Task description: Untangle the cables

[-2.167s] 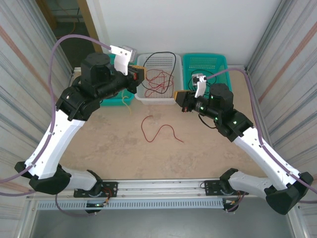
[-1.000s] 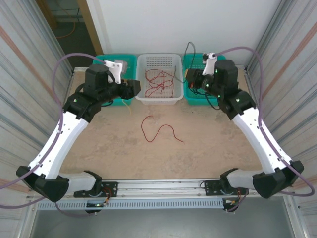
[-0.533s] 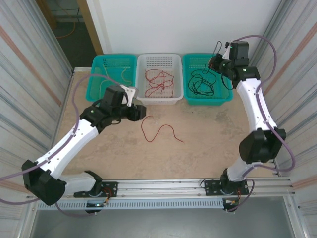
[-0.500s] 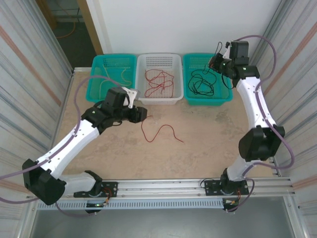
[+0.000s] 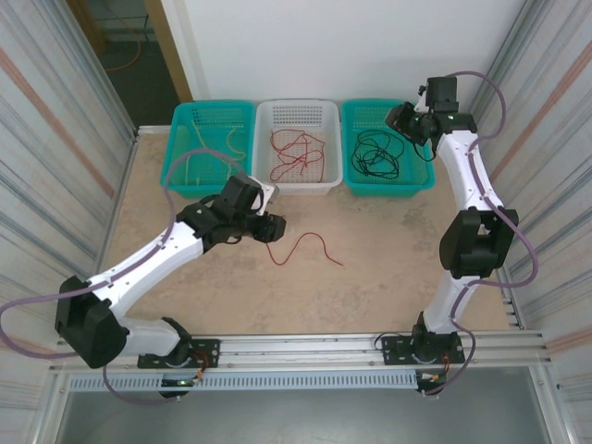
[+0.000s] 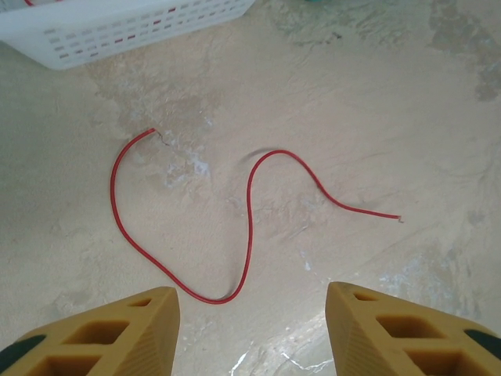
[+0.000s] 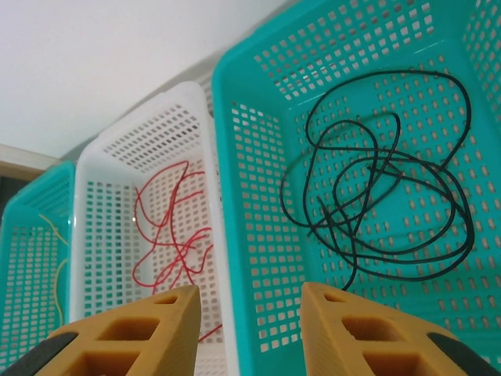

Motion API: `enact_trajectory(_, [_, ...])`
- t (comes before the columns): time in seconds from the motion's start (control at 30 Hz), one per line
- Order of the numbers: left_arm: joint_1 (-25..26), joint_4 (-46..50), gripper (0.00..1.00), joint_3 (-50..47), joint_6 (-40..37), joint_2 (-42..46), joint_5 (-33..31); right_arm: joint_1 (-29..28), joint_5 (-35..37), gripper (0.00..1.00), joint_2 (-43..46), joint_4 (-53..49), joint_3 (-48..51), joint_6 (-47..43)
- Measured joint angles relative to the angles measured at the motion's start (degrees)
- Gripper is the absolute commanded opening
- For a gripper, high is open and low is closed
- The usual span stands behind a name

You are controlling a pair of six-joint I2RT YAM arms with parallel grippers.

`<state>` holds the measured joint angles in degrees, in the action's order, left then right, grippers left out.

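One loose red cable (image 5: 298, 245) lies in an S-curve on the bare table, also in the left wrist view (image 6: 249, 211). My left gripper (image 5: 273, 225) hovers well above its near bend, open (image 6: 252, 329), nothing between the fingers. More red cables (image 5: 296, 153) are tangled in the white basket (image 5: 298, 188). Black cables (image 5: 379, 155) lie coiled in the right teal basket (image 5: 384, 191), seen closer in the right wrist view (image 7: 376, 188). My right gripper (image 5: 400, 116) hangs open above that basket's far edge (image 7: 249, 329). Pale yellow cables (image 5: 208, 157) rest in the left teal basket (image 5: 174, 139).
Three baskets line the far edge against the white wall. Corrugated metal walls close in both sides. The right arm stands tall along the right wall. The white basket's corner (image 6: 117, 31) sits just beyond the loose cable.
The right gripper carried a black cable to the right teal basket and let it go. The left arm swung from the white basket down over the loose red cable.
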<state>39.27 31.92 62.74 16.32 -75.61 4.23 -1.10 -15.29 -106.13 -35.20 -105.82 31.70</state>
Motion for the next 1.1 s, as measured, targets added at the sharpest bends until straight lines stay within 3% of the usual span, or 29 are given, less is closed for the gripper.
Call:
enact_trajectory(0.2, [2.1, 1.4, 0.53, -0.6, -0.9, -4.1, -2.2, -2.1, 0.3, 0.43, 8.8, 1.1, 12.0, -0.5])
enact_trajectory(0.6, [5.4, 2.2, 0.48, -0.3, -4.4, -17.4, -4.4, -15.3, 4.0, 0.46, 40.0, 6.6, 42.7, 0.3])
enact_trajectory(0.77, [5.4, 2.0, 0.44, 3.2, -5.4, -24.6, -4.3, -16.9, 6.1, 0.46, 44.4, 5.6, 48.8, 1.3])
enact_trajectory(1.1, [5.4, -0.3, 0.31, 6.9, -6.1, -30.9, -3.9, -16.9, 6.7, 0.46, 45.9, 6.2, 49.3, 2.4])
